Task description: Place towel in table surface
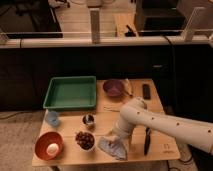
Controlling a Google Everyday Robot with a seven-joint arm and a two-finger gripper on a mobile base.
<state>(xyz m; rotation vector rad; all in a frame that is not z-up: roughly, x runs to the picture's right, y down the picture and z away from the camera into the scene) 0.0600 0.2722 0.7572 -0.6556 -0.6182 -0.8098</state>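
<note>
A crumpled light blue-grey towel (113, 147) lies on the wooden table (160, 147) near its front edge, right of the grape bowl. My white arm reaches in from the right, and its gripper (116, 136) is down at the towel's top, touching or just over it. The arm's end hides the gripper's tip.
A green tray (70, 92) stands at the back left, a purple bowl (113, 88) and a black remote (146, 91) at the back. An orange bowl (48, 145), a grape bowl (85, 140), a blue cup (52, 118), a small can (88, 119) and a black utensil (146, 140) surround the towel.
</note>
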